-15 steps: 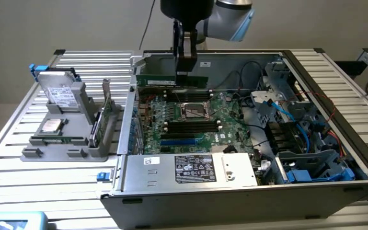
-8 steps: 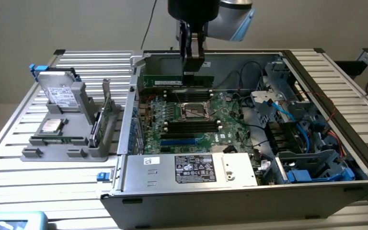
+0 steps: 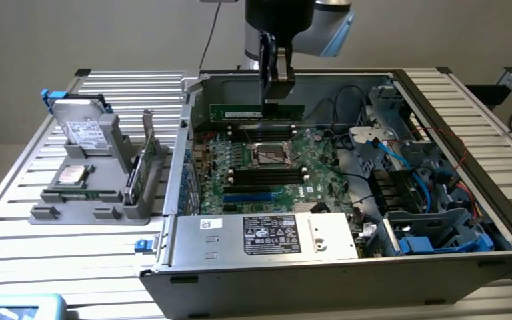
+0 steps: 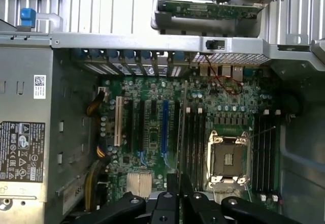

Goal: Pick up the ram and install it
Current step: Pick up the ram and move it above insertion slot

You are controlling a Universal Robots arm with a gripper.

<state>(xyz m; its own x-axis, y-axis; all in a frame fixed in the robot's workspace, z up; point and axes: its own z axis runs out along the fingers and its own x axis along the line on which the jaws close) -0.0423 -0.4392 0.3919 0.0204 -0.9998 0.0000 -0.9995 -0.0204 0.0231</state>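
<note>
Inspection finding: your hand [image 3: 277, 90] is clamped on the ram [image 3: 238, 112], gripping the upper edge of the stick towards its end on the exterior view's right. The ram is held level, on its long edge, inside the open computer case [image 3: 327, 280], over the motherboard [image 3: 265, 180], on the power supply's side of the processor socket [image 3: 272, 155].

In the wrist view the ram [image 4: 180, 132] appears edge-on as a thin line running out from between the hand [image 4: 179, 183]. It lies parallel to the black memory slots [image 4: 194, 137], on their side away from the processor socket [image 4: 227, 159]. Its lower edge is well clear of the slots below.

The power supply [image 3: 265, 235] sits at the near wall of the case.

On the slatted worktop [image 3: 25, 240], at the exterior view's left and apart from the case, a grey holder [image 3: 87, 213] carries a drive [image 3: 85, 130], a square processor chip [image 3: 71, 175] and an upright expansion card [image 3: 141, 167].
</note>
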